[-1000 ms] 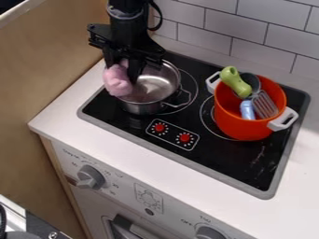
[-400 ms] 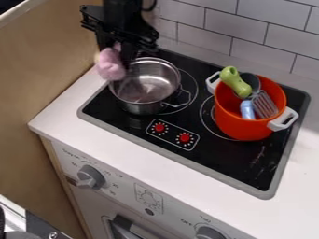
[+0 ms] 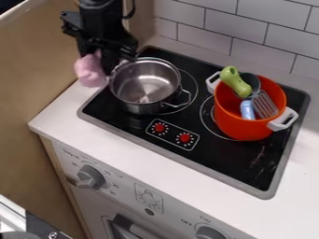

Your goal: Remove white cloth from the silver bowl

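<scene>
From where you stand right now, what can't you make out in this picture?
All in the camera view:
- The tool's grip on the pinkish cloth: partly hidden by the cloth itself.
- The orange pot's inside bottom: hidden by the utensils.
- The right oven knob's lower part: cut off by the bottom edge.
- The dark corner object: cut off, unidentifiable.

orange pot (image 3: pixel 234 122) holding green-handled (image 3: pixel 236 82) and blue utensils (image 3: pixel 247 110).

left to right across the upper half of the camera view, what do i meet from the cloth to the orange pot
pink cloth → silver bowl → orange pot
</scene>
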You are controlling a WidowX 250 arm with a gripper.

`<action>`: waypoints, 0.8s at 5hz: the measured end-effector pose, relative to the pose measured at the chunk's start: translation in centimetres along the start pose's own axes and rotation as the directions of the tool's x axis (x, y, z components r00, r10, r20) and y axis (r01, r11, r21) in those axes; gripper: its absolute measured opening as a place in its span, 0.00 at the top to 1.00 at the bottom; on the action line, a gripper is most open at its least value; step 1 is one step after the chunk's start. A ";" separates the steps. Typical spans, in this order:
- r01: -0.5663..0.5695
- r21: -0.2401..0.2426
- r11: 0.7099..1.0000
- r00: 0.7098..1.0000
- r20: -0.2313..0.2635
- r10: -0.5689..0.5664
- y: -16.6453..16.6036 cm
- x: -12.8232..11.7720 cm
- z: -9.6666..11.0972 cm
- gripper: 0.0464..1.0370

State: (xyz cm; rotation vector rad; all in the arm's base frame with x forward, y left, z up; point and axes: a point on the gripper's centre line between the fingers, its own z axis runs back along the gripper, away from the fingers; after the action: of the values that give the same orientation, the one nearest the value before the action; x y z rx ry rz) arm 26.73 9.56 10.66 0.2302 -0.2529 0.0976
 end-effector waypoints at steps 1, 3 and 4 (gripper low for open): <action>0.006 -0.012 1.000 1.000 0.008 -0.006 0.5 -0.5 0.2 0.69; 0.024 -0.025 0.999 0.999 0.023 -0.023 1.4 -1.5 -0.8 0.69; 0.029 -0.014 0.999 0.998 0.049 -0.028 1.7 -2.3 -0.5 0.69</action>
State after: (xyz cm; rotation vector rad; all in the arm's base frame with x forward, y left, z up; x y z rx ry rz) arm 24.37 11.16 9.95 0.2216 -0.2990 0.0617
